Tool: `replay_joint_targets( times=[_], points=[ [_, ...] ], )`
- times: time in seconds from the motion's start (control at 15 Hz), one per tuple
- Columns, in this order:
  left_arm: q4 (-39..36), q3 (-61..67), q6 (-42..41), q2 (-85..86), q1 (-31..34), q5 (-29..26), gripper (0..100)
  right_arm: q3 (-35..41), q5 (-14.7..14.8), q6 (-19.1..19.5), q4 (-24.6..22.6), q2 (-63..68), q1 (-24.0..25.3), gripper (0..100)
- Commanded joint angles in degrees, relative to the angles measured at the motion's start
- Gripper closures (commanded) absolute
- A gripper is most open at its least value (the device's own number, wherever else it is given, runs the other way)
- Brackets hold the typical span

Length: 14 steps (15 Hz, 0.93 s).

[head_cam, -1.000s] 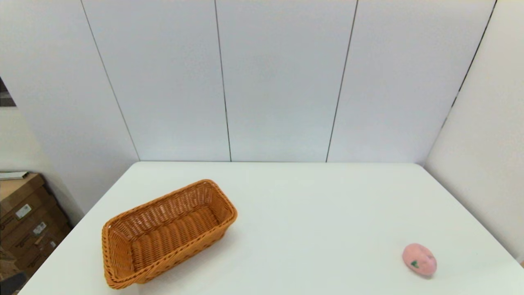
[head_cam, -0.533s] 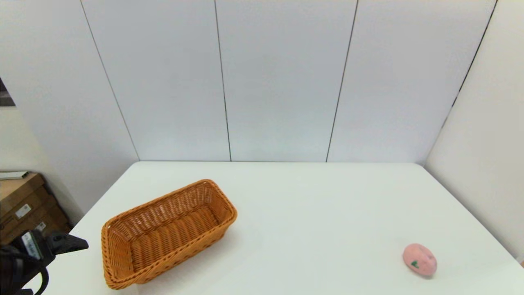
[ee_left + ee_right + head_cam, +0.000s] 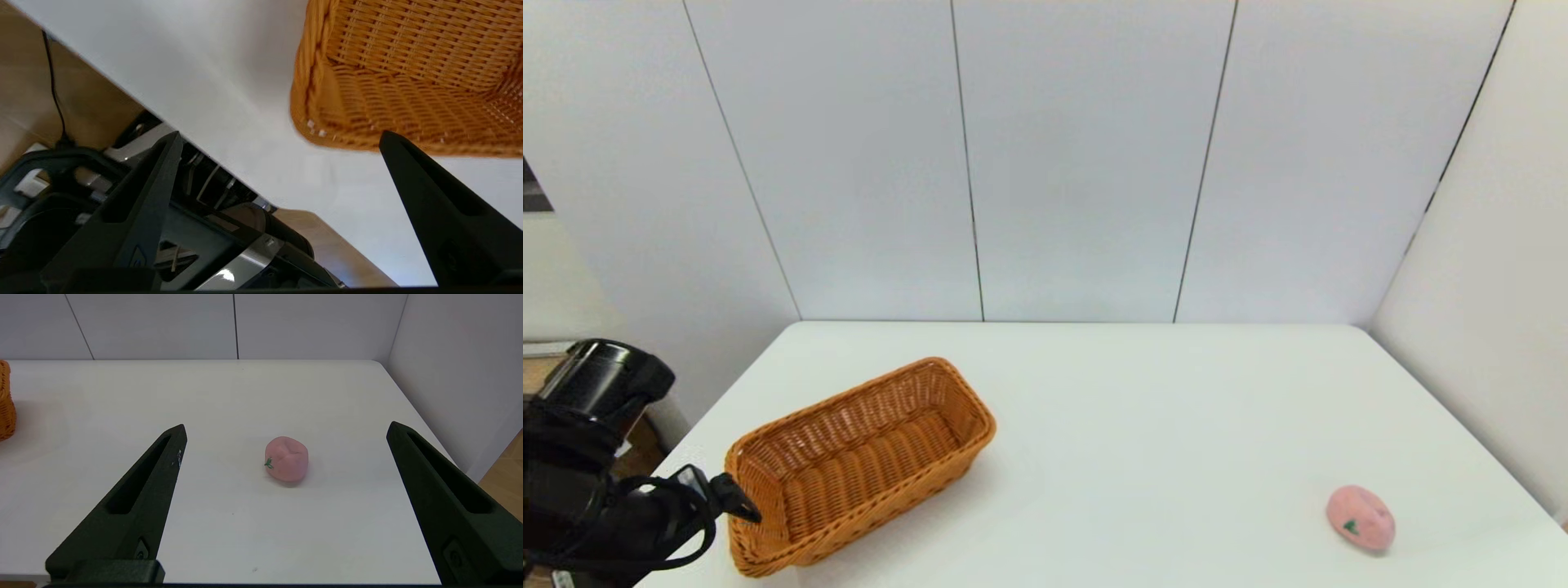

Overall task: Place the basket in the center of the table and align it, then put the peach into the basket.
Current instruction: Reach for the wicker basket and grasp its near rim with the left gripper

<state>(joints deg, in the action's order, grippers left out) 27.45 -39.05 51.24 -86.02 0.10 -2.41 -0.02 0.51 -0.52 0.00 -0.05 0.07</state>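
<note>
The fingers point(image 3: 159, 179) of the left gripper point(image 3: 282, 143) are spread wide apart and hold nothing; one finger lies over the near left edge of the tabletop point(image 3: 196, 81), the other just short of the basket point(image 3: 408, 73), whose near corner rim sits between and beyond the tips without visible contact. In the head view the left gripper point(image 3: 737, 500) appears at the basket's point(image 3: 858, 465) near left end, one black fingertip close against the braided rim; whether it touches cannot be told. The black left arm point(image 3: 588, 457) extends off the picture's lower left edge.

The fingers point(image 3: 139, 498) of the right gripper point(image 3: 286, 433) are likewise wide apart and empty. This gripper sits low near the tabletop's point(image 3: 245, 396) front edge, well short of the peach point(image 3: 287, 458), which lies on the surface between the lines of the two fingers. The right arm does not show in the head view.

The basket, orange-brown wicker, stands upright on the left part of the tabletop point(image 3: 1143, 425), its long axis skewed from near left to far right, its interior empty. The peach point(image 3: 1360, 519), pink with a small green leaf mark, rests near the front right corner, well apart from the basket.

The tabletop is plain, white and matte. White wall panels point(image 3: 1078, 163) with thin dark seams stand behind it, and a further white panel closes the right side. Wooden floor point(image 3: 504, 473) shows beyond the right edge of the tabletop.
</note>
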Motion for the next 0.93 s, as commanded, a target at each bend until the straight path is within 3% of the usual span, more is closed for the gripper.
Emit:
replay_joint_targets(
  times=[0.07,0.53,0.87,0.93],
  points=[
    [-9.26,-1.21,0.35,-14.35,1.05,-1.01,0,-0.06,-0.07,0.0,0.0,-0.04,0.01,0],
    [-13.04,-6.31,0.53,-22.53,6.67,-4.27,0,0.02,0.02,0.0,0.0,-0.04,0.01,0],
    [-14.53,-7.54,0.18,-25.6,7.2,-4.18,0,-0.06,0.02,0.0,0.0,0.05,0.01,0],
    [-14.62,-7.54,0.09,-25.69,7.02,-4.18,100,0.02,0.02,0.0,0.0,-0.04,0.01,0]
  ],
)
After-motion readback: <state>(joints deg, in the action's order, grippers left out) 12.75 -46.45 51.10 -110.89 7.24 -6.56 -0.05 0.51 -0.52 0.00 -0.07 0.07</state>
